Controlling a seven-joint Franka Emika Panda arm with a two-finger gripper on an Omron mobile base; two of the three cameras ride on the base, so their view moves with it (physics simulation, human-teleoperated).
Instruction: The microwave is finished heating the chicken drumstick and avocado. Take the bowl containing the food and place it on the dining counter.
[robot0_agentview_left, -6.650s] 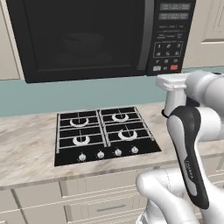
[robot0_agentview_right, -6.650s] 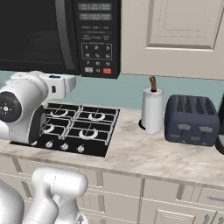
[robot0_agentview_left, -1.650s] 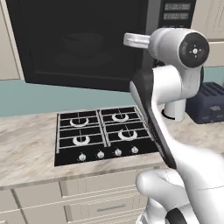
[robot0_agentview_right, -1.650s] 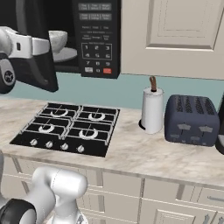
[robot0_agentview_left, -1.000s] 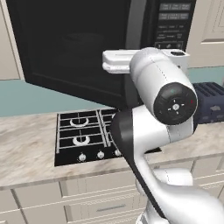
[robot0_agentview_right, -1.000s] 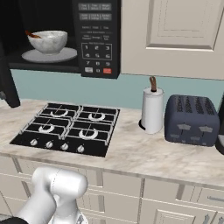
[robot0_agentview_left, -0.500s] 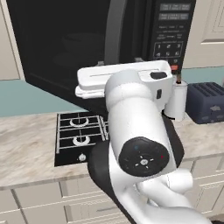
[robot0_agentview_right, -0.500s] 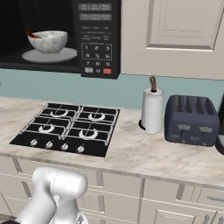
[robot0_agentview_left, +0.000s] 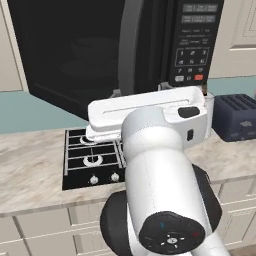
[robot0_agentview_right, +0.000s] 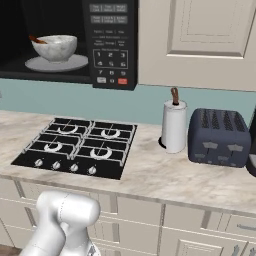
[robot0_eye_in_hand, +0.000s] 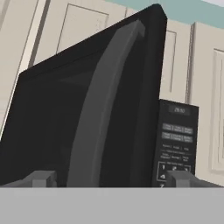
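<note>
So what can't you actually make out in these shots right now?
- Green avocado: hidden in right base view by the marbled stone bowl wall.
- Reddish-brown chicken drumstick: just its tip shows.
- Black gas hob: partly covered in left base view by the white arm.

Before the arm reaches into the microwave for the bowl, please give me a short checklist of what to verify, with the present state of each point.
1. Microwave door swung open: ok; the right base view looks straight into the cavity.
2. Bowl upright on the turntable plate: ok.
3. Chicken drumstick in the bowl: ok, its end shows above the rim. Avocado: cannot tell, hidden by the bowl wall.
4. Gripper open and empty: ok; fingertips stand wide apart in the hand view, nothing between them.
5. Gripper lined up with the bowl: not ok; the hand view faces the door's outer side.
</note>
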